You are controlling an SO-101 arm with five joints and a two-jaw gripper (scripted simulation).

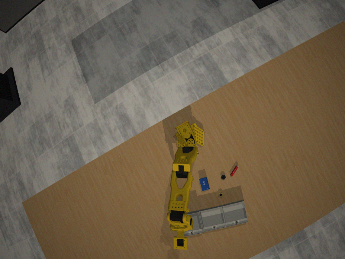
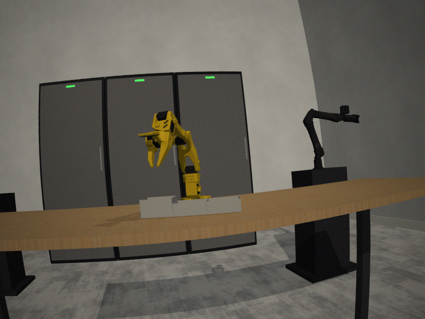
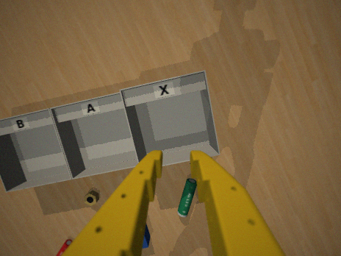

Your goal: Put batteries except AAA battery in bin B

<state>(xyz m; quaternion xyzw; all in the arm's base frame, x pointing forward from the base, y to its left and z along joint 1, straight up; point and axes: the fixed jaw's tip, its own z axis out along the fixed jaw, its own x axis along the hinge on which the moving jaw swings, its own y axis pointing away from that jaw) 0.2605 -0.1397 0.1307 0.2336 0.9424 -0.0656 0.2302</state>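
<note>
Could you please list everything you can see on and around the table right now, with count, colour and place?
Table: one, wood brown, under everything.
Bins: three joined, grey, marked B, A, X; nothing visible inside.
Green battery: one, lying on the table before bin X, below the fingers.
Red battery: one, lying apart on the table.
Blue block: one, flat beside the arm.
Black nut: one, between block and red battery.
Brass nut: one, near the bins.
Cabinets: three, dark grey, behind.
Black arm: one, on a pedestal.
Gripper: one, yellow, raised, fingers nearly shut, holding nothing.
</note>
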